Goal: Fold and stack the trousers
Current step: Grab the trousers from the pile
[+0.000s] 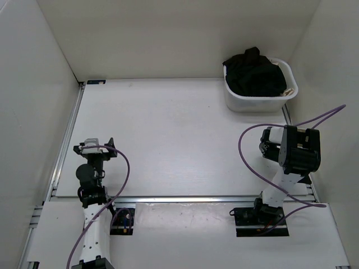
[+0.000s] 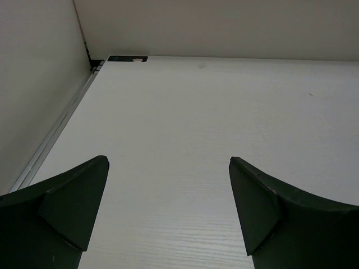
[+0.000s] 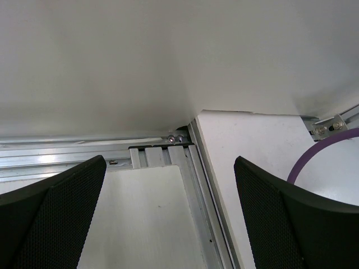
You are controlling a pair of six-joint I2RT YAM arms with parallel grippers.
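My left claw (image 2: 168, 216) hangs over the white table (image 1: 168, 134) with its jaws spread wide, gripping nothing. My right claw (image 3: 168, 216) is spread just as wide and also holds nothing, above the aluminium rail (image 3: 205, 196) at the table's edge. A white tub (image 1: 247, 103) sits in the far right corner. The black trousers (image 1: 255, 73) lie bunched inside it, heaped above the rim, well apart from both claws. A scrap of beige cloth (image 1: 289, 89) shows at the tub's right side.
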